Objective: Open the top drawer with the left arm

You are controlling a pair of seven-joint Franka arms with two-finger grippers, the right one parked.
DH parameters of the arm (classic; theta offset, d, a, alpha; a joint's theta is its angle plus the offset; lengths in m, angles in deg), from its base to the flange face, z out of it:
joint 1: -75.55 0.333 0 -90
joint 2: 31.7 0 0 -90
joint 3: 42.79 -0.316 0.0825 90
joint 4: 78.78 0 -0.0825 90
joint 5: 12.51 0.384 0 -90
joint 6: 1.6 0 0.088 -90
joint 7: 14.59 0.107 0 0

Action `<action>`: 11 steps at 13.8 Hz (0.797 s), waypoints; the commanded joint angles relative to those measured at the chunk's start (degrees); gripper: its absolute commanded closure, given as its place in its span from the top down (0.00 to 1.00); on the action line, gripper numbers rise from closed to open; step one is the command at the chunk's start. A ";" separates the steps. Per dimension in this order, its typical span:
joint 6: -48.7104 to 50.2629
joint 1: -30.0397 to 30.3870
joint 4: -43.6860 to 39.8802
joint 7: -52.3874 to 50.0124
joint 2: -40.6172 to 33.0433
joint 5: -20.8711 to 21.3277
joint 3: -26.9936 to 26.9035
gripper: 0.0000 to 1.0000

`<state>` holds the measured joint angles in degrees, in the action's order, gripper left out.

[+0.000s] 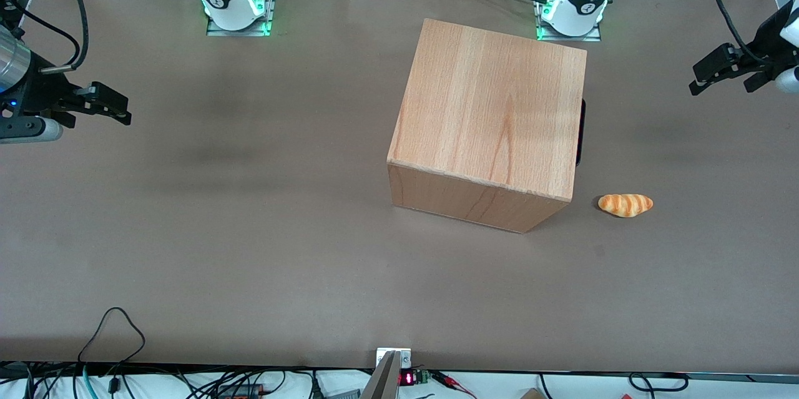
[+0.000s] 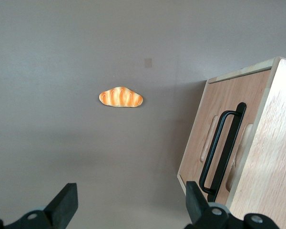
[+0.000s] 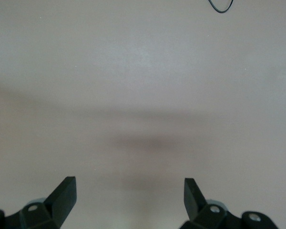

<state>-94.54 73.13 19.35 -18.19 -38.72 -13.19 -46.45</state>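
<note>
The top drawer (image 2: 214,143) sits shut in the big light-wood cabinet (image 1: 493,112), which stands on the brown table (image 1: 249,230) a little toward the working arm's end. The drawer's front faces that end, so the front view shows only a thin black sliver of its handle at the cabinet's edge. In the left wrist view the front panel shows plainly, with a long black bar handle (image 2: 223,148) over two shallow oblong recesses in the wood.

The left arm's gripper (image 1: 702,77) hangs in the air at the working arm's end of the table, well apart from the cabinet and in front of the drawer. Its fingers (image 2: 64,205) are spread wide and hold nothing.

A small orange-striped bread roll (image 1: 625,205) lies on the table near the cabinet's corner, nearer to the front camera than the gripper.

No brand or writing can be read on the cabinet or the drawer; the marks on the arm bases are too small to make out.
</note>
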 commanded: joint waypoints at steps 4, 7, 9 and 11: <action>2.14 -0.04 -3.90 -0.18 2.01 1.74 0.32 1.00; 2.23 -0.04 -4.08 -0.09 2.01 1.74 0.14 1.00; 2.23 -0.13 -3.99 0.00 2.10 1.65 -0.12 1.00; 2.23 -0.04 -4.08 -0.09 2.10 1.65 0.23 1.00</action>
<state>-93.70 73.14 17.54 -18.25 -37.82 -13.15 -46.44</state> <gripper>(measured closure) 0.000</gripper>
